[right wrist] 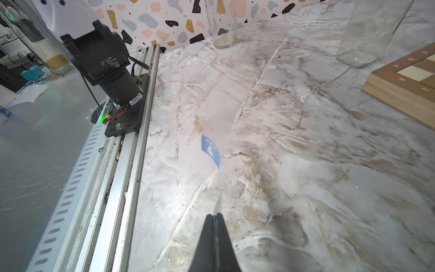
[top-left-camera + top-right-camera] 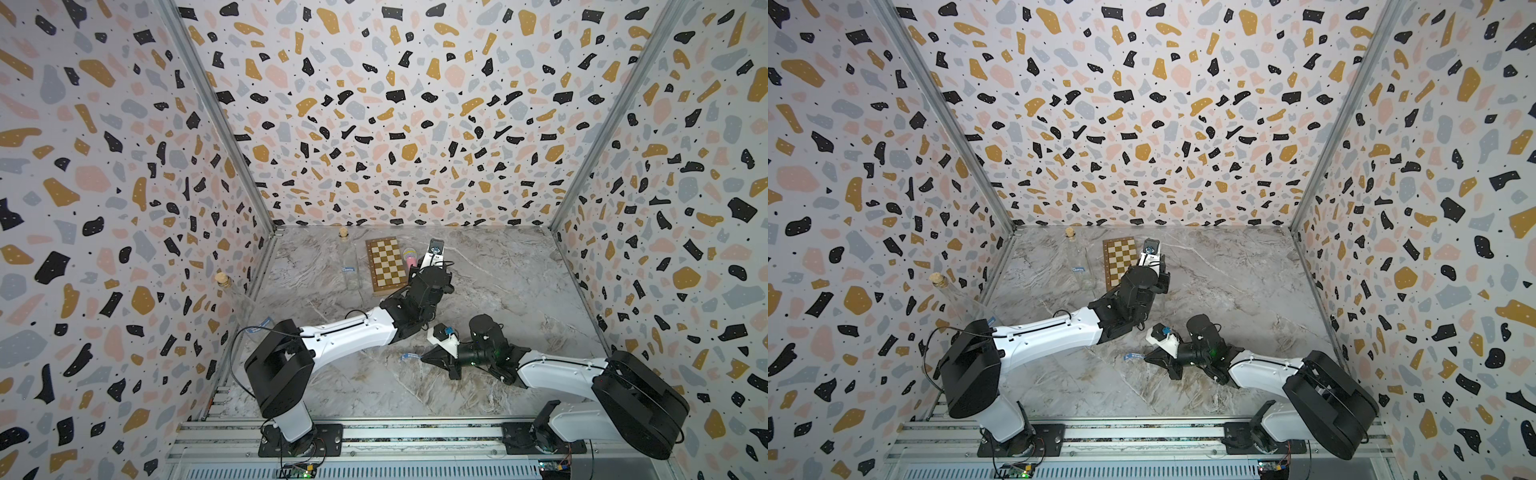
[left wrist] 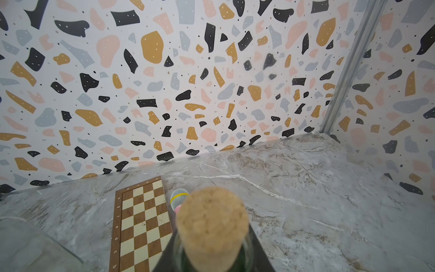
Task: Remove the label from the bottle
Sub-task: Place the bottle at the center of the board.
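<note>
step: peel looks done (my read). The left pincer point(image 3: 213, 256) is clamped on the neck of the corked bottle point(image 3: 188, 261). The right pincer point(image 1: 215, 217) is pressed together on the label point(image 1: 210, 148), which hangs free and well apart from that bottle.
next: probably set the bottle down, then drop the label on the desk point(image 2: 519, 291). The film may cling to the pads, so just opening might not shed it.
spare bottles: clear glass with cork stoppers, one by the left wall point(image 2: 241, 299), one at the back point(image 2: 349, 262). Each has a blue patch (not the target, as far as I can tell).
chessboard point(image 2: 386, 264): flat rigid wood, brown and cream squares, lying on the desk.
microphone point(image 2: 410, 257): pink body, mesh head with a yellow band, just beside the chessboard.
cork point(image 3: 211, 216): tan, grainy, rounded, plugging the held bottle.
label material: thin clear film, limp, with a blue printed patch. In a top view the patch point(image 2: 409, 356) sits just off the right pincer's tips.
desk surface: grey marble-look, smooth, brownish scuffs.
</note>
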